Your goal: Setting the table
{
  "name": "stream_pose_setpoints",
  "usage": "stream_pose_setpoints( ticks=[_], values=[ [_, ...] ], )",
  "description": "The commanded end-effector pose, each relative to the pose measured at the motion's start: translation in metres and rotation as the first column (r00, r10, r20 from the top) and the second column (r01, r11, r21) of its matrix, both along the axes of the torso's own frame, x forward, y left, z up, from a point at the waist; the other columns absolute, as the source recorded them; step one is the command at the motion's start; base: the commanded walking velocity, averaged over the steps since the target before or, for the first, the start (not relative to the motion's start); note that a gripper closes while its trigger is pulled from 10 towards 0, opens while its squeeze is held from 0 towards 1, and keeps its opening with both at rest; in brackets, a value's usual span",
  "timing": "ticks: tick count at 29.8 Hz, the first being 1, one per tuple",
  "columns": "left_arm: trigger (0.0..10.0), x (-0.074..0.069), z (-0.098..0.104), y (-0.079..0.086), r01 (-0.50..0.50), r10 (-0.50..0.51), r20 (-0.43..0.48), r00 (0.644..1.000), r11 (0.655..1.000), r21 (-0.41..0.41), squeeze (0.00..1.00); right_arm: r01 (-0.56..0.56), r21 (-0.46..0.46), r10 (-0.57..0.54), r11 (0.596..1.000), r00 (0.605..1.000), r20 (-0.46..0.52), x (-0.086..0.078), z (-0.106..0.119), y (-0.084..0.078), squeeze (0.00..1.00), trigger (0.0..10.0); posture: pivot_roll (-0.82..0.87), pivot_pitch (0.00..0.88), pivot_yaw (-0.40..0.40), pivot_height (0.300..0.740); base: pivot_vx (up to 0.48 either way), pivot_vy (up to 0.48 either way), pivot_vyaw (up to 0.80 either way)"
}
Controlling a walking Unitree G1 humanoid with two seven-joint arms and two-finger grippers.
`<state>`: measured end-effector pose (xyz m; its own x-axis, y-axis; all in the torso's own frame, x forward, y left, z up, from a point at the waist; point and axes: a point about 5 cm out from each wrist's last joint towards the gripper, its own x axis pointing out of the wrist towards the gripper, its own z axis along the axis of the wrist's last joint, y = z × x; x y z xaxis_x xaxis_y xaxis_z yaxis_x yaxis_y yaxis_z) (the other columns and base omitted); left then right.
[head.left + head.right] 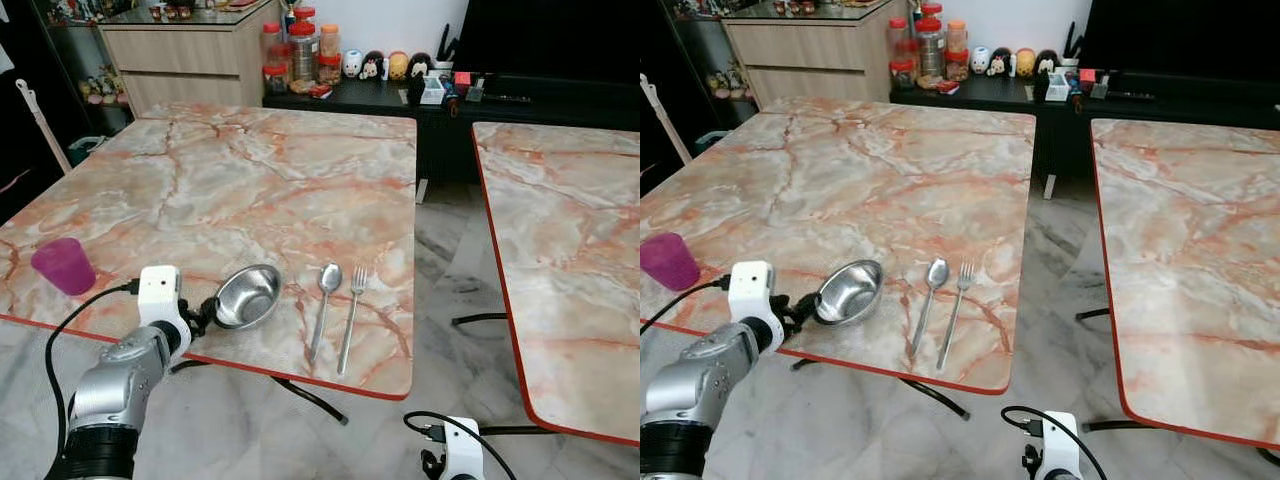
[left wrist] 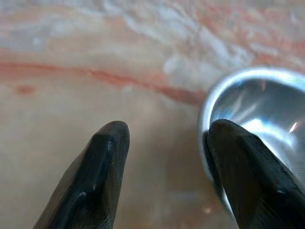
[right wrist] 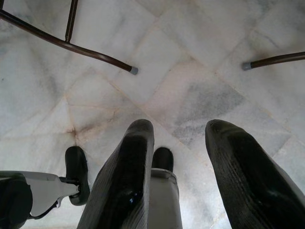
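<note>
Left gripper at near edge of marble worktop, fingers spread narrow, one touching rim of steel bowl, other outside it. Spoon and fork beside bowl. Purple cup near left edge. Right gripper hangs over floor, fingers apart.

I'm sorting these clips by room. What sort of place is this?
Probably a home dining area: marble-topped tables, a bowl, spoon and fork laid out, and food jars on a sideboard behind.
</note>
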<state>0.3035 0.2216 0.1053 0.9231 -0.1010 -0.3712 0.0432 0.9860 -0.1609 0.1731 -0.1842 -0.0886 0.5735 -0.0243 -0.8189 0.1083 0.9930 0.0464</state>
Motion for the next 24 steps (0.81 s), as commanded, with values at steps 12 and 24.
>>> stream_pose_setpoints(
  ticks=[12,24],
  values=[
    [10.0,-0.003,0.021,0.022,-0.016,0.016,0.011,1.0,0.999,0.029,0.0,0.005,0.014,-0.006,1.0,1.0,0.01,0.003,0.001,0.004,0.0,10.0,0.1,0.0,0.024,0.732,0.0,0.0,0.0],
    [10.0,0.001,0.024,-0.012,0.129,-0.127,0.023,0.992,0.989,-0.076,0.0,0.012,0.018,-0.012,1.0,1.0,0.008,0.001,0.0,0.005,0.0,10.0,0.09,0.0,0.034,0.732,0.0,0.0,0.0]
  ],
)
